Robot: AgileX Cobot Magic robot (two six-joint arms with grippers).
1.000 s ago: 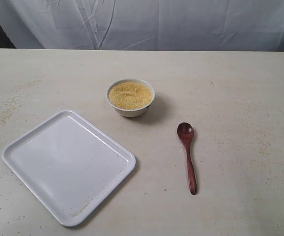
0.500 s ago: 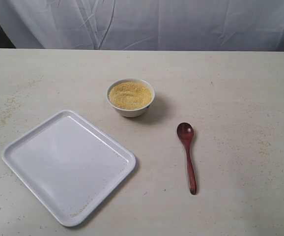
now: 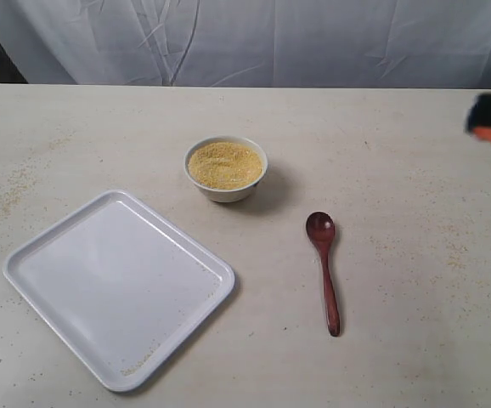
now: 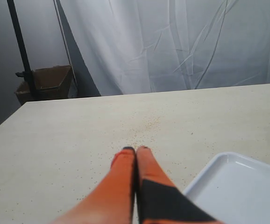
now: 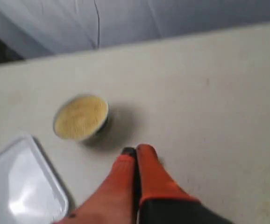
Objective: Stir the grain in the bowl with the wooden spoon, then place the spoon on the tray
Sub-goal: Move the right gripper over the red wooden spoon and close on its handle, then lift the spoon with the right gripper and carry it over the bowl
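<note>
Nearest you on the left lies the tray [image 3: 118, 197], a flat, glossy white plastic rectangle with rounded corners and a low rim, turned corner-on. A few loose granules sit along its near right edge. Well apart to its right, the wooden spoon [image 3: 324, 280] lies flat on the table [image 3: 398, 153]. It is dark reddish-brown and polished, with its oval bowl pointing far and its slim handle tapering toward you.

Farther back, between the two, you see the bowl [image 3: 228, 191], small, round and white, filled with the grain [image 3: 224, 164], a fine yellow-golden sandy heap. The table is matte pale beige, speckled with stray granules.

Your right gripper [image 5: 136, 150] shows as a blur at the far right edge, its orange fingers pressed together on nothing. Your left gripper [image 4: 135, 149] is likewise closed and empty, above bare table beside the tray. Creased white cloth [image 3: 313, 42] hangs behind.
</note>
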